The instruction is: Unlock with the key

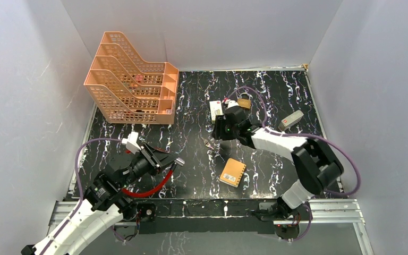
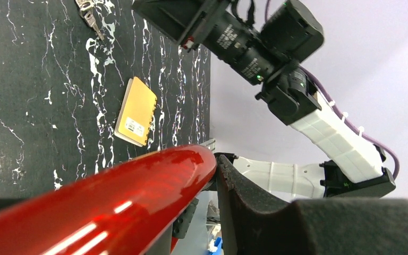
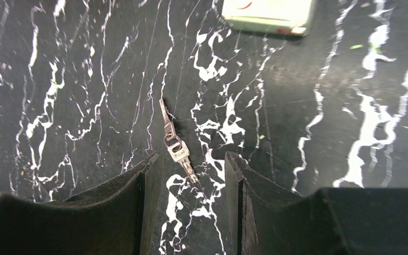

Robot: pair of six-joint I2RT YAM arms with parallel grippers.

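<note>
While left fingers [image 2: 255, 212] clench red cable [image 2: 111, 207], right fingers [image 3: 127, 212] spread apart, key [image 3: 176, 146] lying beyond their tips

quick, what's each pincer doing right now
left pincer: shut on the red cable loop
right pincer: open above the key, holding nothing

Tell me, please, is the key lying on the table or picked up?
Lying flat on the table, not picked up: the key rests beyond the open fingers of the right gripper, neither visibly touching it.
</note>
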